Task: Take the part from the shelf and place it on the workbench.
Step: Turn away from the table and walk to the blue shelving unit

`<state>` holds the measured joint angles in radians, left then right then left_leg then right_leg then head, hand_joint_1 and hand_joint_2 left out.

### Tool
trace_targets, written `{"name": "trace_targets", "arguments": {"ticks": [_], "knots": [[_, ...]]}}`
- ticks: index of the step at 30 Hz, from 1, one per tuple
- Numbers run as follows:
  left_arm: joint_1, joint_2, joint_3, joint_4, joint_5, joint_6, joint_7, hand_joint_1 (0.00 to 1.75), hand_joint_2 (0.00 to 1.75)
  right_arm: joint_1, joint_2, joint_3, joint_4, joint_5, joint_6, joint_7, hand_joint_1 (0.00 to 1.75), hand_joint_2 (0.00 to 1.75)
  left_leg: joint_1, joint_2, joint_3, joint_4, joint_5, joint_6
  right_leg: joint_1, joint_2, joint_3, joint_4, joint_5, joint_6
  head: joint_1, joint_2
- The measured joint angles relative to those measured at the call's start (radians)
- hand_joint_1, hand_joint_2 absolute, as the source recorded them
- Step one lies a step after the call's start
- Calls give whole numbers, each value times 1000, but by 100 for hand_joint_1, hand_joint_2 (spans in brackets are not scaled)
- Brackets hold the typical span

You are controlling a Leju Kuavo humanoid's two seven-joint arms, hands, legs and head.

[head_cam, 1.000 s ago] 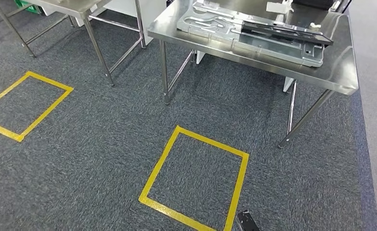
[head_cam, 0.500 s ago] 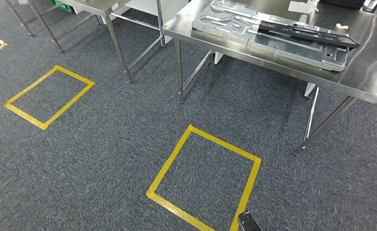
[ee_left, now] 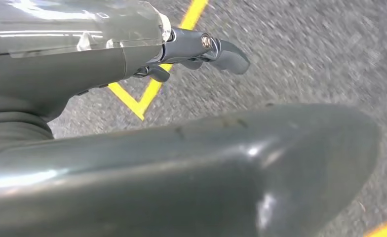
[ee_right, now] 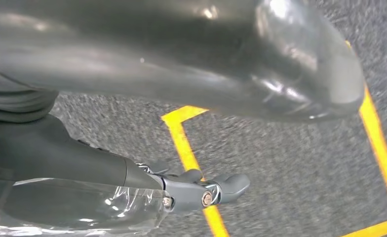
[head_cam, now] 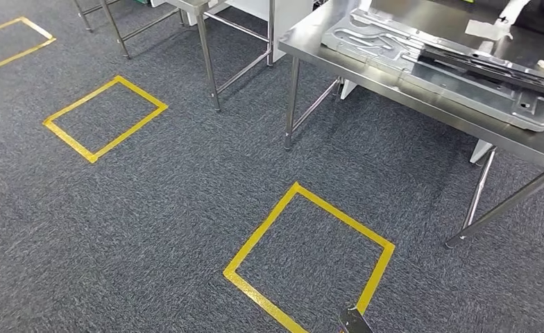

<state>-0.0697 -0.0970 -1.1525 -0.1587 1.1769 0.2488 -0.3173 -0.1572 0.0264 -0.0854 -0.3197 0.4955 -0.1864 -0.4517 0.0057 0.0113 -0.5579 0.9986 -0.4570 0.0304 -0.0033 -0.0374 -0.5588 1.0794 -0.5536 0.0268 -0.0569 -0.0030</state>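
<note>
No readable writing on workbench [head_cam: 422, 87] or part [head_cam: 401, 48].

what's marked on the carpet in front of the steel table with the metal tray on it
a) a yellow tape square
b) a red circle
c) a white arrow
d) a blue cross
a: a yellow tape square lies on the grey carpet just in front of the steel table, which carries the flat metal tray.

Yellow tape squares [head_cam: 309, 257]; grey carpet [head_cam: 151, 222]
</note>
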Motion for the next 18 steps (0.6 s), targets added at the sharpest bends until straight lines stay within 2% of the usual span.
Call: {"name": "trace_targets", "arguments": {"ticks": [2, 3, 4, 5, 6, 8, 9, 10, 12, 13, 15, 16, 17, 18], "knots": [[-1, 0, -1, 0, 2, 3, 1, 0, 0, 2, -2, 3, 1, 6, -1, 4, 0, 0, 0, -21, -5, 0, 3, 4, -4, 27, -64, 135, -67, 7, 0, 0], [-1, -1, -1, 0, 4, 4, 1, 0, 0, 3, -3, 4, 1, 9, -1, 7, 0, 0, 0, -32, -6, 1, 4, 5, -6, 31, -93, 192, -85, 9, 0, 0], [1, -1, -1, 0, 6, 5, 0, 0, 0, 3, -3, 6, 1, 12, -1, 9, 0, 0, 0, -44, -7, 1, 4, 5, -7, 32, -107, 216, -83, 10, 0, 0], [2, -1, -1, 0, 7, 6, 0, 0, 0, 2, -4, 8, 1, 14, -1, 10, 0, 0, 0, -56, -6, 2, 4, 4, -8, 34, -101, 199, -59, 10, 0, 0], [3, -2, -2, 0, 8, 7, 1, 0, 0, 2, -4, 10, 1, 15, -1, 11, 0, 0, 0, -69, -5, 3, 4, 3, -10, 40, -76, 144, -20, 8, 0, 0], [1, -4, -2, 0, 9, 8, 2, 0, 0, 1, -6, 13, 1, 16, -3, 12, 0, 0, 0, -92, -5, 7, 4, -4, -15, 78, -12, 1, 46, 3, 0, 0], [0, -5, -3, 0, 8, 8, 4, 0, 0, 1, -6, 14, 1, 17, -4, 13, 0, 0, 0, -103, -7, 9, 4, -9, -15, 96, 7, -44, 60, -1, 0, 0], [-1, -5, -4, 0, 8, 8, 5, 0, 0, 2, -7, 15, 1, 17, -6, 13, 0, 0, 1, -113, -11, 9, 6, -16, -15, 108, 15, -65, 62, -5, 0, 0], [1, -5, -6, 0, 8, 8, 10, 0, 0, 2, -6, 18, 2, 16, -7, 12, 0, 0, 2, -132, -18, 7, 10, -30, -12, 95, 16, -69, 62, -16, 0, 0], [3, -5, -7, 0, 8, 8, 12, 0, 0, 2, -5, 19, 2, 14, -7, 11, 0, 0, 3, -126, -22, 11, 7, -36, -13, 84, 17, -73, 65, -23, 0, 0], [3, -5, -7, 0, 8, 8, 12, 0, 0, 4, -3, 20, 2, 7, -8, 8, 0, 0, 0, -83, -49, 68, -31, -44, -15, 59, 20, -82, 69, -40, 0, 0], [2, -5, -7, 0, 8, 8, 11, 0, 0, 8, -3, 21, 2, 4, -8, 6, 0, 0, 1, -53, -75, 126, -64, -46, -12, 45, 21, -83, 69, -45, 0, 0], [1, -5, -7, 0, 10, 7, 9, 0, 0, 12, -3, 21, 2, 2, -8, 4, 0, 0, 2, -35, -107, 196, -98, -49, -9, 30, 21, -83, 67, -50, -1, 0], [1, -5, -7, 0, 12, 6, 8, 0, 0, 17, -3, 21, 3, 0, -9, 3, 0, 0, 4, -27, -135, 257, -122, -52, -6, 16, 21, -82, 66, -51, -1, 0]]}}
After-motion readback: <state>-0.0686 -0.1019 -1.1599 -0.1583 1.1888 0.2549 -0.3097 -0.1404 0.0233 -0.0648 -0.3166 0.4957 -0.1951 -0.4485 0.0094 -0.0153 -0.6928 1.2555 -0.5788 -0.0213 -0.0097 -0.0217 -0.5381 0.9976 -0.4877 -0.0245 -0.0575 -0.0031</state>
